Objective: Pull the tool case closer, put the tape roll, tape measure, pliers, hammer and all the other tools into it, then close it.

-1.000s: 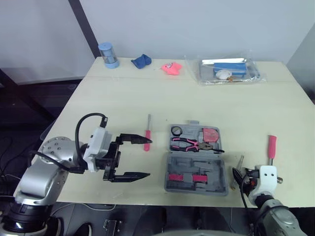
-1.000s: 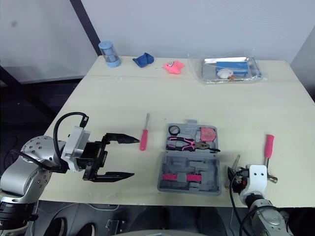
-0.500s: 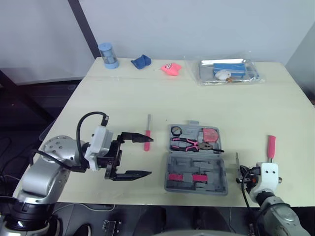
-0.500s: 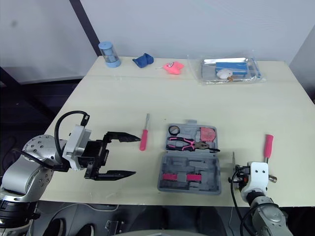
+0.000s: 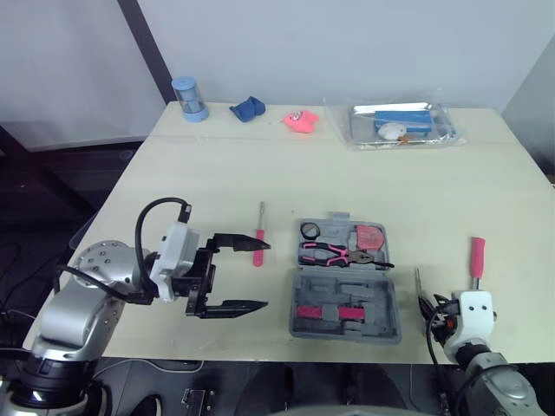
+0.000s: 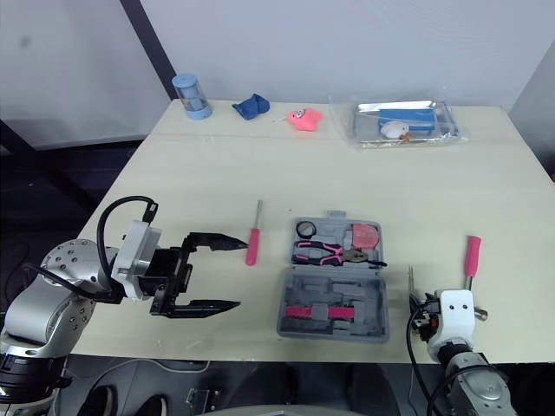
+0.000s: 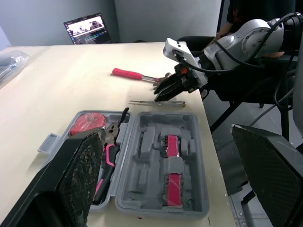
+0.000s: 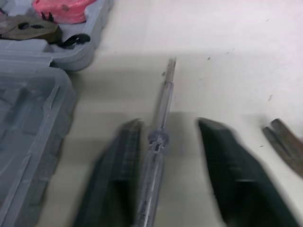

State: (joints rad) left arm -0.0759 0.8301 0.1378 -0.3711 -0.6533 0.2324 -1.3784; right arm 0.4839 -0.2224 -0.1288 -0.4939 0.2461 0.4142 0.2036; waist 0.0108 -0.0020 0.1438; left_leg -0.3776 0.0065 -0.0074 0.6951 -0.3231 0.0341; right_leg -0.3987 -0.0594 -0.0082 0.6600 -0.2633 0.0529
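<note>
Three tools sit in the far half of the open tool case (image 5: 382, 305), which lies near the front edge of the table (image 5: 217, 173): the tape roll (image 5: 310, 230), the tape measure (image 5: 375, 236) and the pliers (image 5: 328, 253). We judge the case pulled in and the packing under way, with the hammer (image 5: 478, 256), a red screwdriver (image 5: 258, 237) and a thin clear screwdriver (image 8: 156, 142) lying outside it. Our right gripper (image 8: 169, 125) has its fingers spread to either side of the clear screwdriver, just right of the case, and holds nothing. Next, we think, it must pinch that slim handle squarely, since it looks apt to roll, and carry it left into the case. Our left gripper (image 5: 238, 276) gapes wide and empty near the red screwdriver. The table is pale and smooth; along its far edge stand a blue jar (image 5: 190, 97), a blue cloth (image 5: 247, 108), a pink object (image 5: 301, 120) and a clear bag (image 5: 401, 126), before a plain light wall.
</note>
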